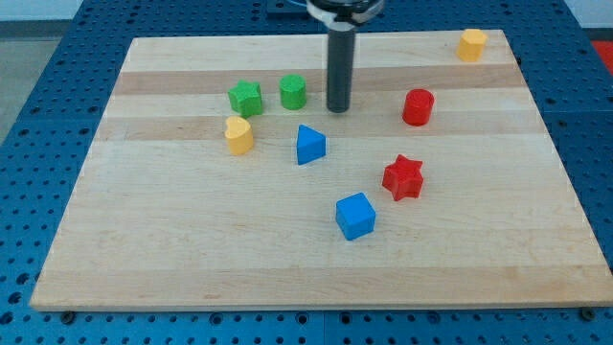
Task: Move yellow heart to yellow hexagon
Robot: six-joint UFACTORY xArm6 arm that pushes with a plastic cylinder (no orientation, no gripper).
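The yellow heart (238,135) lies on the wooden board at the view's left of centre. The yellow hexagon (471,45) sits near the board's top right corner, far from the heart. My tip (338,109) stands on the board near the top centre, right of the green cylinder (293,92) and above the blue triangle (309,145). The tip is about a hundred pixels right of the heart and touches no block.
A green star (245,98) sits just above the heart. A red cylinder (418,106), a red star (403,177) and a blue cube (355,216) lie in the board's right half. The wooden board (144,249) rests on a blue pegboard table.
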